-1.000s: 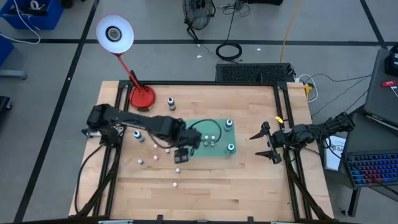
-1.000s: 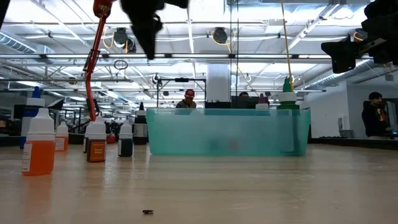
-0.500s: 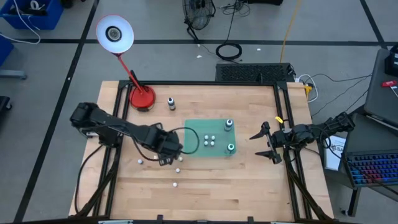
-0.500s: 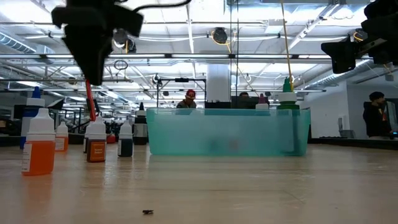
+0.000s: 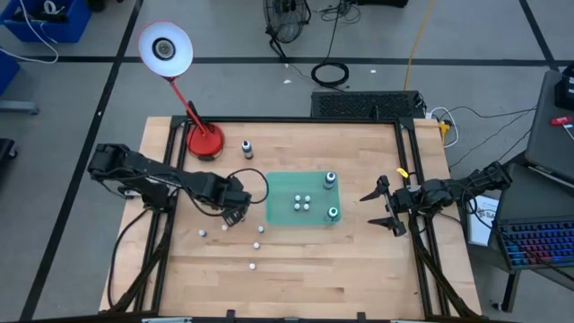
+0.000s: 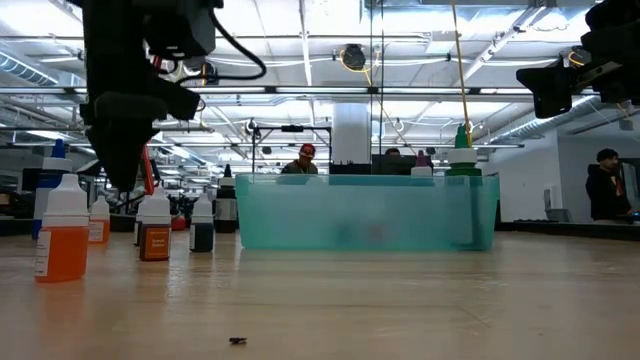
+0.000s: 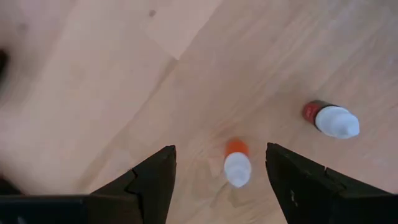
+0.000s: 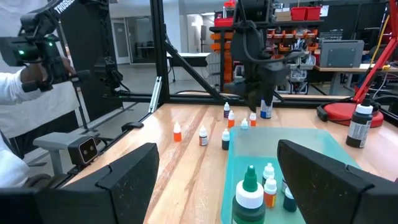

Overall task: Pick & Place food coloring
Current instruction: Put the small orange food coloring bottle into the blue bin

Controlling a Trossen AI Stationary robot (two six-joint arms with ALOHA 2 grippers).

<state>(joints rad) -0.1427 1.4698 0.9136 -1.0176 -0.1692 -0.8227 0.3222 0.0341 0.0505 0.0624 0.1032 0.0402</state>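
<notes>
Several tiny white-capped food coloring bottles [image 5: 256, 243] stand loose on the wood near the table's near-left. More of them [image 5: 302, 204] and two larger teal-topped ones [image 5: 333, 213] stand in the green bin [image 5: 280, 211]. A dark bottle [image 5: 247, 148] stands by the red lamp base. My left gripper [image 5: 235, 215] hangs open just left of the bin. In the left wrist view, my left gripper [image 7: 221, 148] has an orange bottle with a white cap [image 7: 237, 163] on the wood below, between its fingers and untouched. A red bottle [image 7: 333, 119] stands beside it. My right gripper [image 5: 375, 208] waits open at the table's right edge.
The red lamp base [image 5: 205, 141] and its stalk stand at the table's far-left corner. In the low view, bottles [image 6: 62, 235] line the left and the bin's teal wall [image 6: 365, 212] fills the middle. A person's sleeve [image 8: 18, 93] shows beyond the table. Bare wood lies toward the near edge.
My left gripper has moved from the bin's near-left corner toward the table's left edge, and its arm has folded back that way. It has come lower in the low view and now hangs over the loose bottles. The bottles and the bin have stayed in place.
</notes>
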